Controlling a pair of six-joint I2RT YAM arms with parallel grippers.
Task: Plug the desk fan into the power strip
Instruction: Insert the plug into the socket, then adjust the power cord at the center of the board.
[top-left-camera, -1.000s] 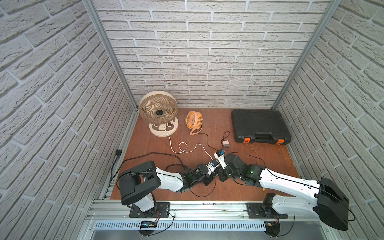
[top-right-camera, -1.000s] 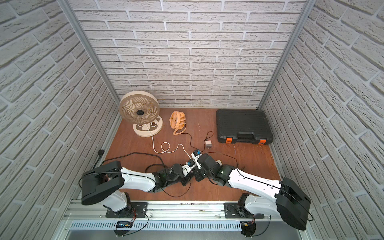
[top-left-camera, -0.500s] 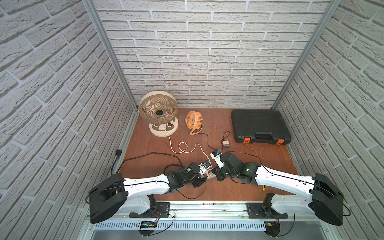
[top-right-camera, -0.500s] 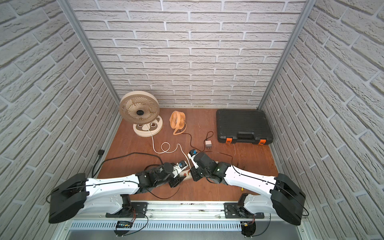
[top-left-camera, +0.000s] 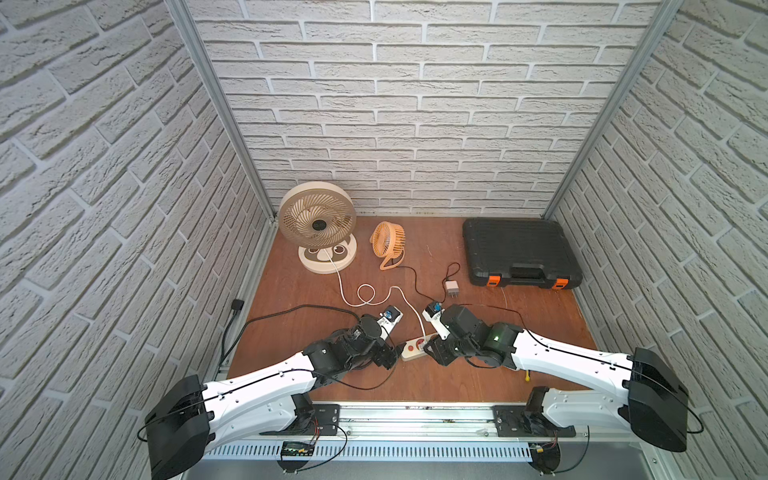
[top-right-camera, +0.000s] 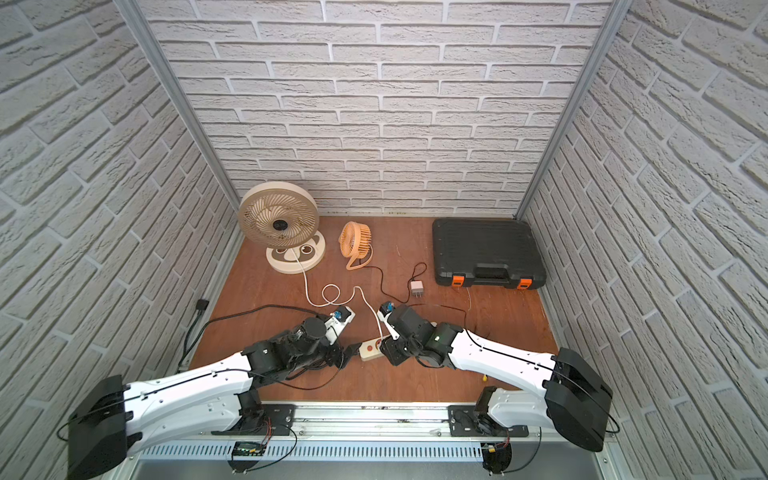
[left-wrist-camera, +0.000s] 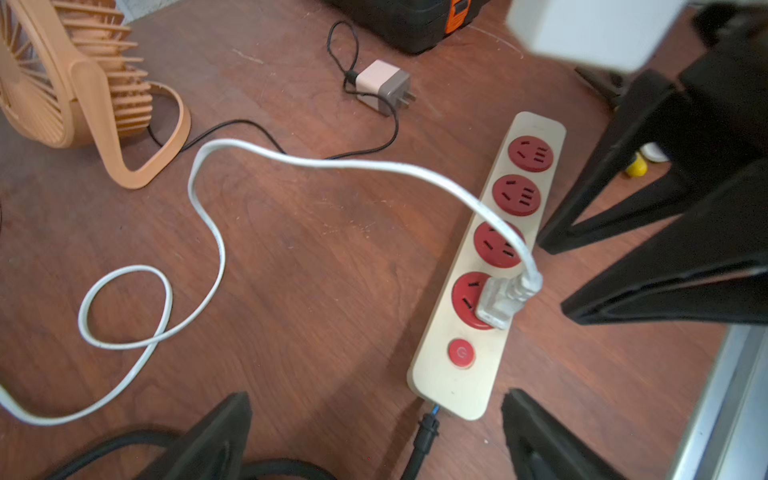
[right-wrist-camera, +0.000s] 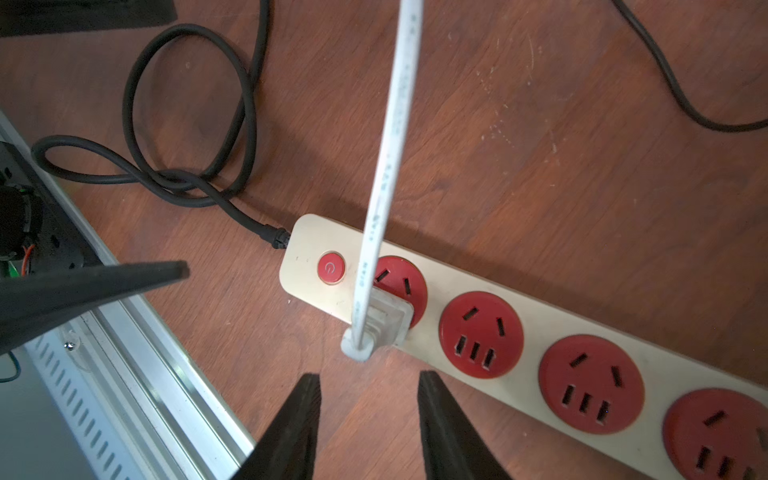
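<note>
Power strip (left-wrist-camera: 453, 386) lies flat on the desk (left-wrist-camera: 311, 270) between the two arms. In both top views the strip (top-left-camera: 409, 352) (top-right-camera: 365, 353) shows only its button end; the rest sits under the right arm.

Left wrist view has all four red sockets. White plug (left-wrist-camera: 496, 301) sits in the socket next to the red button (left-wrist-camera: 461, 353).

White cable (left-wrist-camera: 216, 245) arcs up off the plug. Only the top views trace it to the big cream fan (top-left-camera: 316, 224), well away from the strip.

Left gripper (left-wrist-camera: 376, 395): jaws spread wide, one either side of the strip's cord end, clear of it.

Right gripper (right-wrist-camera: 370, 376): jaws apart, just beside the plug, not pinching it.

Right wrist view alone shows the black cord (right-wrist-camera: 187, 183) looping just off the button end.

Left wrist view adds a small orange fan (left-wrist-camera: 62, 83) and a charger (left-wrist-camera: 380, 85) lying loose past the strip's far end.
</note>
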